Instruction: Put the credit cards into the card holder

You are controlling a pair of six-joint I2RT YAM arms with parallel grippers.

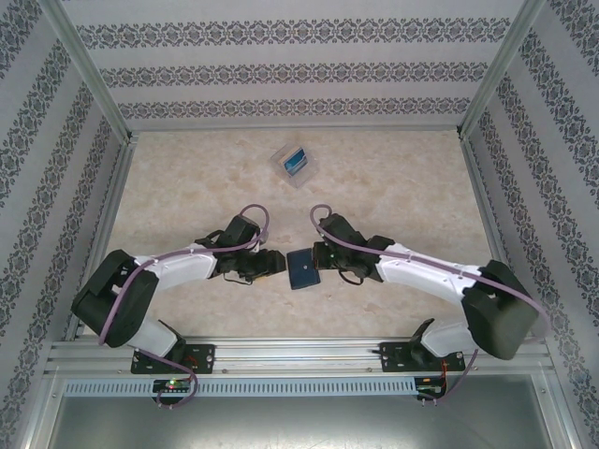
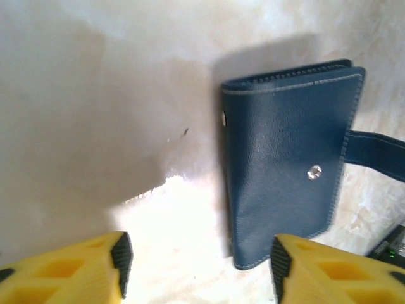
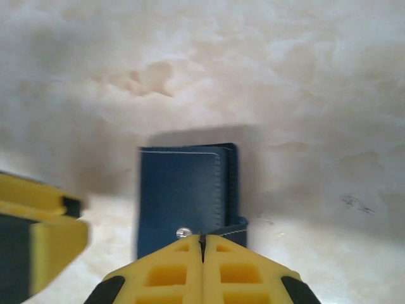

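The card holder (image 1: 302, 268), a folded dark navy wallet, is held by its clasp tab between my two grippers. In the left wrist view the card holder (image 2: 288, 152) shows its snap stud, and its clasp tab (image 2: 376, 152) stretches off to the right. My left gripper (image 2: 197, 263) is open just beside the wallet's near edge, with only table between its fingers. My right gripper (image 3: 202, 239) is shut, and the clasp tab (image 3: 235, 229) runs in between its fingertips. A bright blue credit card (image 1: 296, 160) lies inside a transparent case at the far middle of the table.
The transparent plastic case (image 1: 284, 169) sits well beyond both arms. One yellow finger (image 3: 38, 240) of the left gripper shows at the left of the right wrist view. Patterned walls and metal rails enclose the marbled table (image 1: 393, 187).
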